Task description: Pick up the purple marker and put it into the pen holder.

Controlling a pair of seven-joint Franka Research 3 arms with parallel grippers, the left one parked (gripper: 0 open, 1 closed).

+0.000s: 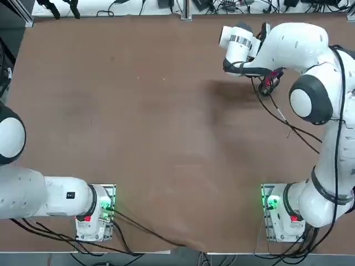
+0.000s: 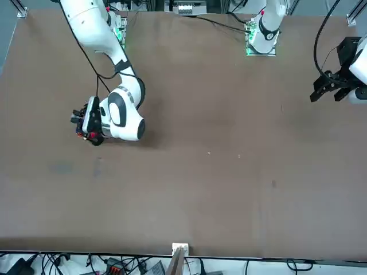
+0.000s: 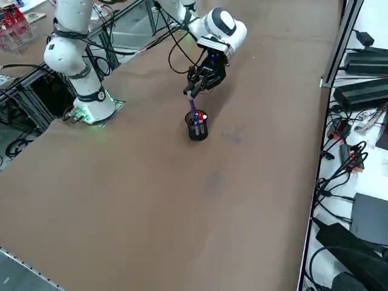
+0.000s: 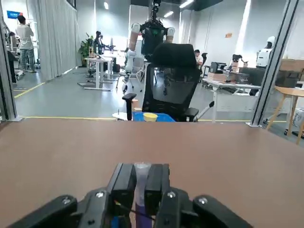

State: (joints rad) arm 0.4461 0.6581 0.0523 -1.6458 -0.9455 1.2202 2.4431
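Right gripper (image 4: 141, 172): fingers (image 4: 122, 184) closed on the marker (image 4: 141, 187), whose pale end stands between them.
Marker: in the right side view, its purple length runs down from the gripper to the holder's (image 3: 197, 132) mouth, with a slight lean; how deep the tip sits cannot be told.
Holder: upright on the table (image 3: 133, 200), directly below the gripper, with red (image 3: 200, 116) and blue pens in it.
Step, as I judge it: insertion, nearly done; lowering a little, if the tip is not well in, then letting go.
Pens' risk: crowded tops could catch the marker's tip and leave it propped high; opening then might let it fall outside.
Cup's risk: a sideways push through the leaning marker could slide or tip the light holder.
Release risk: fingers that part close to the pens, or drag on the marker as they lift, could pull it back out.
Right side view: shows the marker meeting the holder, a contact the top view hides under the wrist and the front view leaves too cluttered to read.
Right wrist view: shows the grip on the pale end plainly, but not the holder's rim or how deep the tip goes.
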